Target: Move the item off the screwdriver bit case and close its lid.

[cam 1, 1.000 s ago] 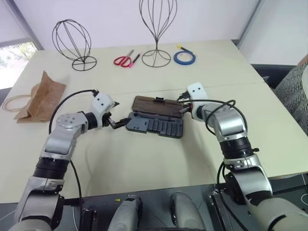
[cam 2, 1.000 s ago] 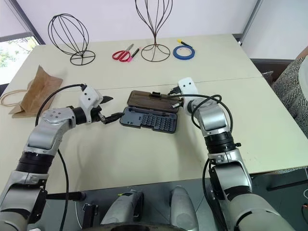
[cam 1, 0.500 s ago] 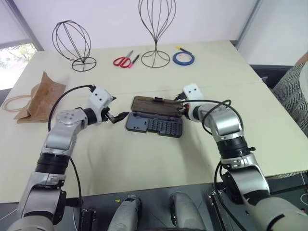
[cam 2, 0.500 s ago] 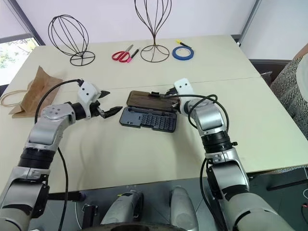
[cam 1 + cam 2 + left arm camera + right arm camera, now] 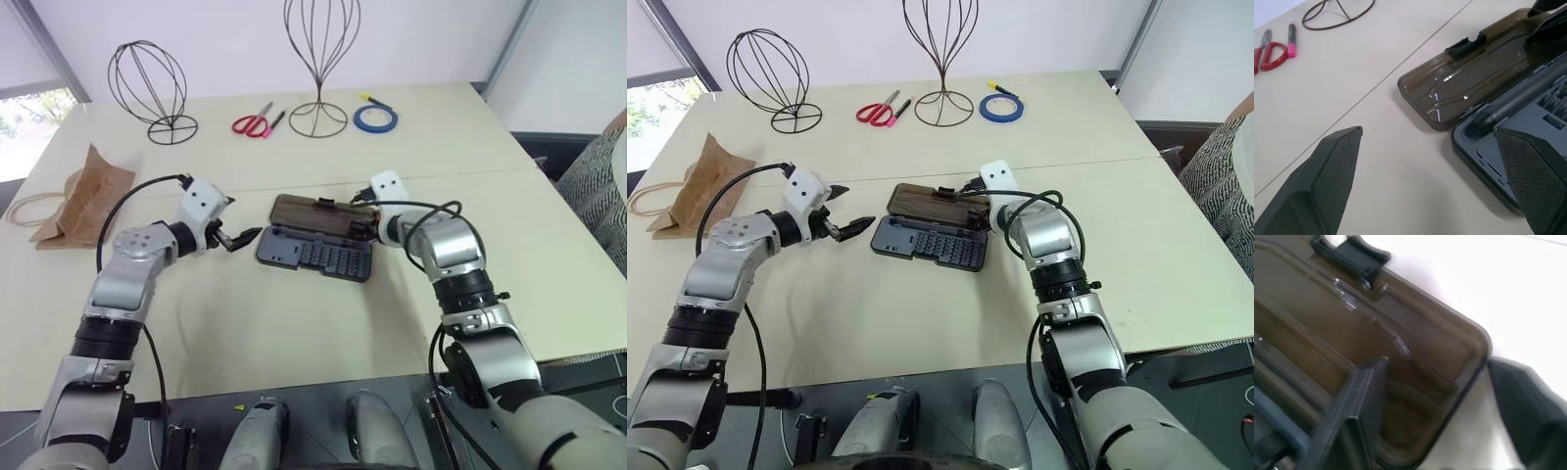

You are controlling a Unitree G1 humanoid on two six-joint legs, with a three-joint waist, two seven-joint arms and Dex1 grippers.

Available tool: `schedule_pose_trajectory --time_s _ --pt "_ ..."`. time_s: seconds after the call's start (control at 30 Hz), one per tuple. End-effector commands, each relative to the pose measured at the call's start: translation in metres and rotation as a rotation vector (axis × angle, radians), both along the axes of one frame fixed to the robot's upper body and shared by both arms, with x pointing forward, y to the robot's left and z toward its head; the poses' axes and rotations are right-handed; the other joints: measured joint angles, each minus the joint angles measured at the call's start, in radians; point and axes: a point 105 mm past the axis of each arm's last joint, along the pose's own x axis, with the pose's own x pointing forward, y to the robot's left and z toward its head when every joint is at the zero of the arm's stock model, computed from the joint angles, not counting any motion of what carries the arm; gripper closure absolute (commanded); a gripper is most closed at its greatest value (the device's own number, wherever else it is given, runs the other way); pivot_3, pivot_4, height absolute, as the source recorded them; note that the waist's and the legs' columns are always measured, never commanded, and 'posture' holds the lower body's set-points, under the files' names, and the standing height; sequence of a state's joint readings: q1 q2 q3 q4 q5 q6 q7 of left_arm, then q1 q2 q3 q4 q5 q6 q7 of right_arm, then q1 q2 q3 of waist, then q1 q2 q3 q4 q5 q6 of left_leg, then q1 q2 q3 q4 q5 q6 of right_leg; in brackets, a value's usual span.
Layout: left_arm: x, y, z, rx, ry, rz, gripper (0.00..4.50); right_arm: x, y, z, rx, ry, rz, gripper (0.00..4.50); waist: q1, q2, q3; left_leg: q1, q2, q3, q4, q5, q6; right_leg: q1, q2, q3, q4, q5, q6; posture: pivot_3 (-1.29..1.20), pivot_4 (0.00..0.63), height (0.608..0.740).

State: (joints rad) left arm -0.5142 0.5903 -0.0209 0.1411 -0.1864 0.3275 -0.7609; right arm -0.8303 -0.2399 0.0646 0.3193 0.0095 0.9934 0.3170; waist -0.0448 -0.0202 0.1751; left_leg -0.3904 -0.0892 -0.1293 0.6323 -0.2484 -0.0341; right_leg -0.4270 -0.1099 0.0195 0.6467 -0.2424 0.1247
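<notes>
The case (image 5: 315, 256) lies open mid-table, its lid (image 5: 318, 215) flat behind the base. The left gripper (image 5: 238, 238) waits beside it, fingers spread wide. The right gripper (image 5: 1435, 396) straddles the lid's corner, fingers parted, not clamped. The lid looks light, stiff and slick; lift by its far edge. The bag (image 5: 83, 196) lies well away.

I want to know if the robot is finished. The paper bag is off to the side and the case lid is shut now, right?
Not quite. The paper bag is off to the side, but the lid is open, lying flat behind the case with its bits uncovered. The left eye view shows it, with the right hand at the lid's corner.
</notes>
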Motion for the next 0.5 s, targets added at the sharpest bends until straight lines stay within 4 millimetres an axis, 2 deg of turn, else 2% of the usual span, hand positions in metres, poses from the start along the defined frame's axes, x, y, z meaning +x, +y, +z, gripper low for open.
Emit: schedule_pose_trajectory --time_s 0.03,0.1,0.13,0.5 --pt "-0.001 0.002 0.014 0.002 -0.052 0.005 0.0 -0.005 0.0 -0.019 -0.002 0.064 -0.008 3.4 -0.001 0.0 0.0 0.0 0.0 0.0 0.0 0.0 0.0 0.0 0.0 0.0 0.0 0.0 0.0 0.0 0.15 0.74" --pt "0.0 0.003 0.015 0.006 -0.057 0.009 0.0 -0.007 0.0 -0.022 -0.003 0.071 -0.012 4.34 0.001 0.0 0.0 0.0 0.0 0.0 -0.001 0.0 0.0 0.0 0.0 0.0 0.0 0.0 0.0 0.0 0.15 0.74" --pt "0.0 0.004 0.016 0.007 -0.059 0.01 0.0 -0.007 0.0 -0.023 -0.002 0.075 -0.014 4.49 0.001 0.0 0.0 0.0 0.0 -0.001 -0.001 0.0 0.0 0.0 0.001 0.0 0.0 0.0 0.0 0.0 0.15 0.74" --pt "0.004 0.007 0.024 0.011 -0.082 0.024 0.0 -0.019 0.002 -0.02 0.031 0.127 -0.06 4.49 0.003 0.0 -0.001 0.0 0.0 -0.001 -0.001 0.0 0.0 0.0 0.0 0.0 -0.001 0.0 0.0 0.0 0.15 0.74"
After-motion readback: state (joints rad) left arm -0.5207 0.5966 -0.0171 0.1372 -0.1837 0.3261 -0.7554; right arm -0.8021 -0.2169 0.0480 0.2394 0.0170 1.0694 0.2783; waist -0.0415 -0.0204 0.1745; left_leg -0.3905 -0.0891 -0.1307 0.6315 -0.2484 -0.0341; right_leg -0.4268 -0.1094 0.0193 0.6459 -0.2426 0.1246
